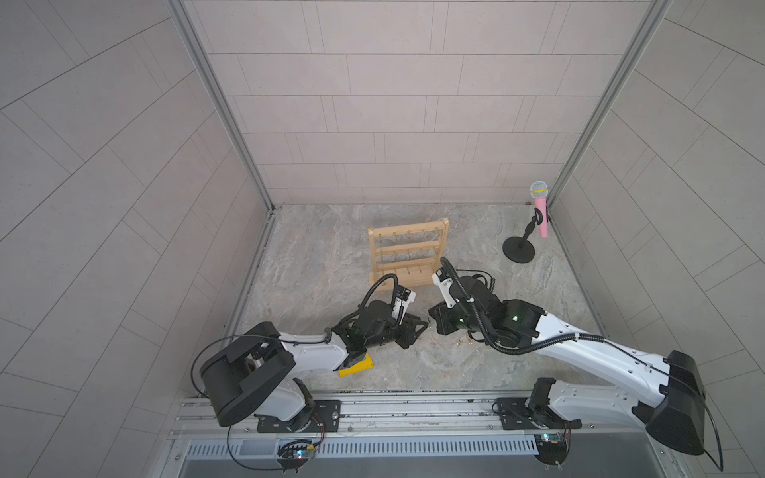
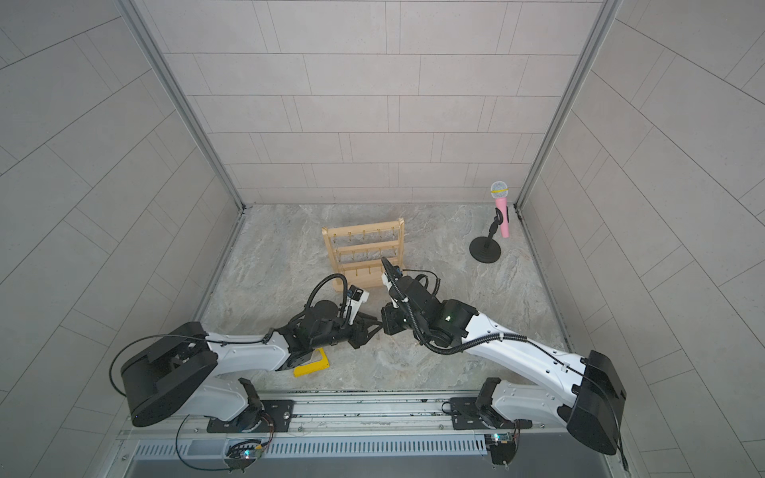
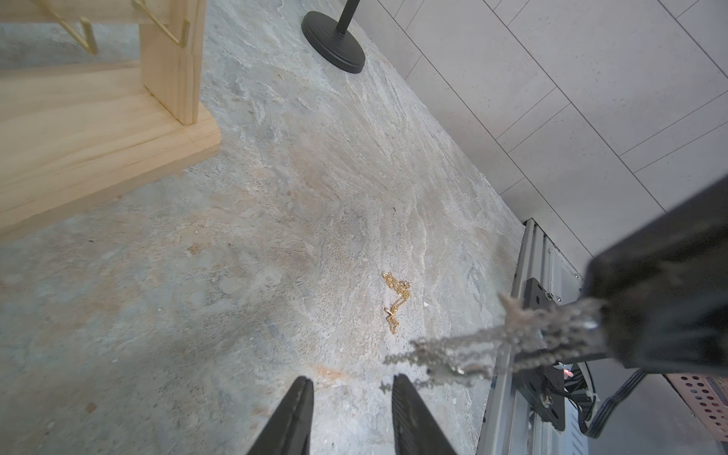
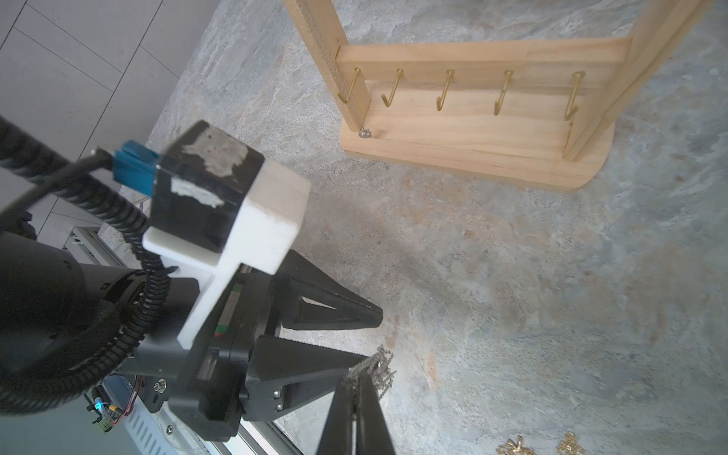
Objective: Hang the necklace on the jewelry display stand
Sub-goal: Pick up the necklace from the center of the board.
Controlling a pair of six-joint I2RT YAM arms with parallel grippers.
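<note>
Necklace (image 4: pixel 377 361) of fine silvery links pinched in right tool (image 4: pixel 355 385); left tool (image 3: pixel 351 388) spread.

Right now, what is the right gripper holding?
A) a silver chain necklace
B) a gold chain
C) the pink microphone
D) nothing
A: the right gripper is shut on the silver chain necklace, which dangles from its tips; the gold chain lies on the table.

jewelry display stand (image 1: pixel 407 252) sat centre of table (image 1: pixel 323 265), mic stand (image 1: pixel 518 250) right of it near back corner, frame (image 1: pixel 358 367) front-left, partly under left arm (image 1: pixel 310 356).
</note>
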